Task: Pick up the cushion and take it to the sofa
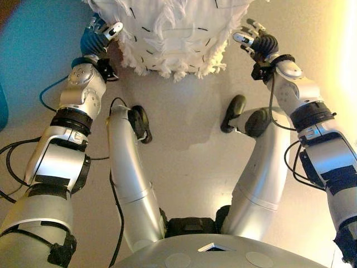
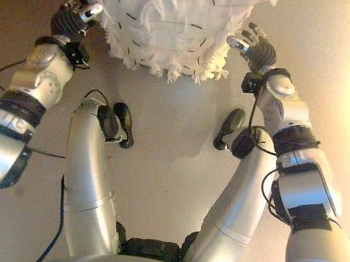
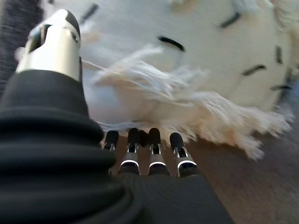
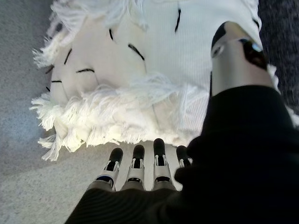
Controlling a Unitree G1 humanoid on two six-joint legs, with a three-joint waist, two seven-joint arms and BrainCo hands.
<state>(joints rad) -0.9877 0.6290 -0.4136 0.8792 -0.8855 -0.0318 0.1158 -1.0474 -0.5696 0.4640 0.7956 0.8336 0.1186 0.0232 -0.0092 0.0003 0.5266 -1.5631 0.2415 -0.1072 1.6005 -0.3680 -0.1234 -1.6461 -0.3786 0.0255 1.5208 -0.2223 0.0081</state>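
Observation:
The cushion (image 1: 167, 33) is white and round-edged, with a shaggy fringe and short black dashes, and sits at the far edge of the view in front of me. My left hand (image 1: 97, 36) is at its left edge and my right hand (image 1: 259, 42) at its right edge. In the left wrist view the fingers (image 3: 154, 140) are straight under the fringe of the cushion (image 3: 187, 60), with the thumb over its top. In the right wrist view the fingers (image 4: 159, 154) are straight just short of the cushion's (image 4: 140, 70) fringe, thumb raised beside it. The cushion rests on the floor.
Pale floor (image 1: 189, 156) stretches below the cushion. A dark textured fabric surface shows past the cushion in the left wrist view (image 3: 11, 28) and in the right wrist view (image 4: 280, 23).

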